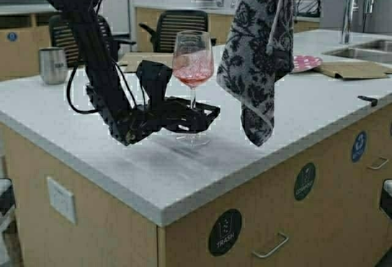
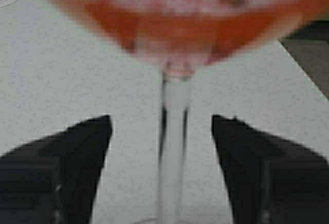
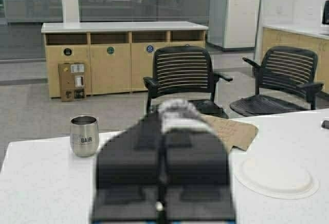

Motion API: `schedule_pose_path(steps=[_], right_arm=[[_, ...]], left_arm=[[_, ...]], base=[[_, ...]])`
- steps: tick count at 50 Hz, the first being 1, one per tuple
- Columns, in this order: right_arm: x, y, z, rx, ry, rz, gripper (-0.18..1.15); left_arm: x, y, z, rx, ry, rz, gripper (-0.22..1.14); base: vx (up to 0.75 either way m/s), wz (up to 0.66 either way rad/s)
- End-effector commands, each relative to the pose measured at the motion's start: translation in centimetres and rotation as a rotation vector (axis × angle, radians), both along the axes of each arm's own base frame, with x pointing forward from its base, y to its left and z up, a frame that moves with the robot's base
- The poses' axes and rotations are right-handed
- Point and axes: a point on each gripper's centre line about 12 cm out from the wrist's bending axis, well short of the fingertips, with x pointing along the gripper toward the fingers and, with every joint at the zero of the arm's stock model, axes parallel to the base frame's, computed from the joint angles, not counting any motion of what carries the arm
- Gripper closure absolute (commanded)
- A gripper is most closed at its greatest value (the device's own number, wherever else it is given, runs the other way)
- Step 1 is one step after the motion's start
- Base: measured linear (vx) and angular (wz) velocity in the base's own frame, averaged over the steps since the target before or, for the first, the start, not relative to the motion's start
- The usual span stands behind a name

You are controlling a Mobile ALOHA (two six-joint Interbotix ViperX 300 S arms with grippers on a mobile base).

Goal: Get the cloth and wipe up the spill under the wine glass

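Cloth step done: limp black-and-grey floral cloth hangs clear of the white table, pinched in the clenched jaws of the right gripper overhead. Stem of the tall clear wine glass with pinkish-red contents stands between the released jaws of the left gripper, untouched on either side. Left to do, judging from this: clamp, lift, wipe beneath the foot. No spill discernible there. Well behind: steel tumbler, brown paper sheets, sink. Nothing blocking but the glass itself.
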Motion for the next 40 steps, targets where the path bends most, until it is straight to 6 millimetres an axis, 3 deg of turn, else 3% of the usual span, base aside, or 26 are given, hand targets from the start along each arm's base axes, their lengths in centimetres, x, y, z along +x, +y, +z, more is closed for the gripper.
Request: schedule_pose_path(steps=[1,10,14,20,24,40], right_arm=[[0.3,-0.9,1.1,0.029,-0.036,-0.031,0.91],[1.0,-3.3,1.6,0.140,-0.038,-0.133,0.91],[2.0,-5.0,1.6,0.223,-0.035,-0.220,0.91],[4.9,-7.3,1.6,0.283,-0.032,-0.330,0.91],[7.2,-7.8,1.2,0.276,-0.025,-0.358,0.91],[16.5,-5.9,-4.2,0.224,0.046,-0.363,0.91]], left_arm=[[0.7,-0.8,2.0,-0.027,-0.041,0.002,0.22],[0.6,-0.7,2.5,-0.029,-0.046,0.003,0.60],[0.5,-0.7,3.1,-0.030,-0.048,0.003,0.69],[0.1,-0.5,5.1,-0.035,-0.062,0.003,0.72],[-0.5,-0.2,6.8,-0.035,-0.067,0.004,0.72],[-3.9,1.3,14.2,-0.027,-0.085,0.009,0.72]], base=[[0.01,0.00],[0.01,0.00],[0.00,0.00],[0.01,0.00],[0.00,0.00],[0.00,0.00]])
